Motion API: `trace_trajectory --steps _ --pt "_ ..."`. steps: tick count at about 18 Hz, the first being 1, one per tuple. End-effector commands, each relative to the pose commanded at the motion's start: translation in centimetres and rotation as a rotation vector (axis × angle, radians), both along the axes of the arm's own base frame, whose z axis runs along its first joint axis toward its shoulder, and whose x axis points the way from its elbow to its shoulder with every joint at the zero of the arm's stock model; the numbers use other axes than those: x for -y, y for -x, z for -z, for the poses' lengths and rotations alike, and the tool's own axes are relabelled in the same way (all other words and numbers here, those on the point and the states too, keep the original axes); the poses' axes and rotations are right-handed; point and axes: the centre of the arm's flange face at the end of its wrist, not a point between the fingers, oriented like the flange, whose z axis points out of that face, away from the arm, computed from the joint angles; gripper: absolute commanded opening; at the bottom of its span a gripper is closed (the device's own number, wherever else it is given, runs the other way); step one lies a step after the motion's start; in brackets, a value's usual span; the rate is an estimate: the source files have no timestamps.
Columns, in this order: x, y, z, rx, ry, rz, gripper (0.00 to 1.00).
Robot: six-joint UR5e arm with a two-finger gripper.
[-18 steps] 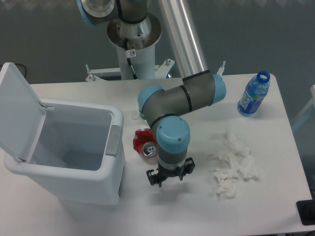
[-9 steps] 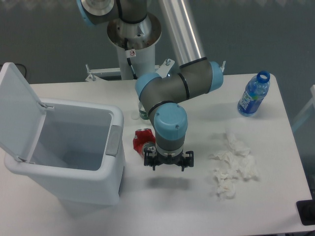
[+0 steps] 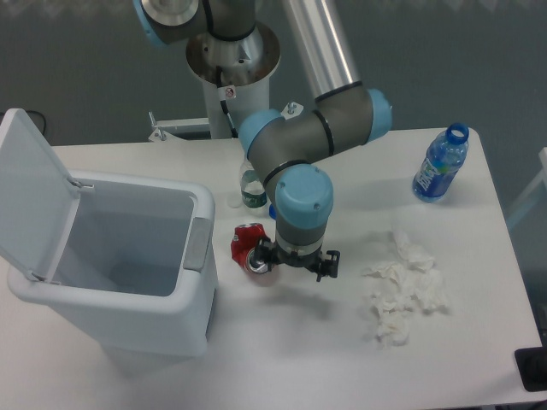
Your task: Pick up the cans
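**My gripper hangs just beside the crushed can, not yet gripping it**

Fixed camera, looking down at the white desk (image 3: 342, 359): My gripper (image 3: 295, 260) points downward near the middle of the desk, its dark fingers spread wide apart and empty. The crushed red can (image 3: 249, 246) lies on its side on the desk, its silver top facing the camera, just to the camera-left of my fingers; one finger looks to be touching or nearly touching it, I cannot tell which. To the left stands a white bin (image 3: 111, 265) with its lid (image 3: 30, 196) flipped up. A small clear bottle (image 3: 251, 190) stands behind my wrist. A blue-labelled bottle (image 3: 440, 164) stands near the far right edge, and crumpled tissue (image 3: 402, 290) lies to the camera-right of my fingers.

I judge the step in hand is lining up on the can. To do it well I should shift toward the bin until the can sits between both fingers, lower until they straddle its body, then close gently, since a dented can may slip or roll
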Motion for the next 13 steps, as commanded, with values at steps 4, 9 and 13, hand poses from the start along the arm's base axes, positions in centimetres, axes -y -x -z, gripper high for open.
trace_trajectory --steps 4,9,13 --pt "-0.1 -2.0 0.3 0.016 0.014 0.029 1.00" --pt "-0.9 -4.1 1.5 0.038 0.031 0.074 1.00" --pt "-1.0 -4.8 2.3 0.066 0.050 0.110 0.99"
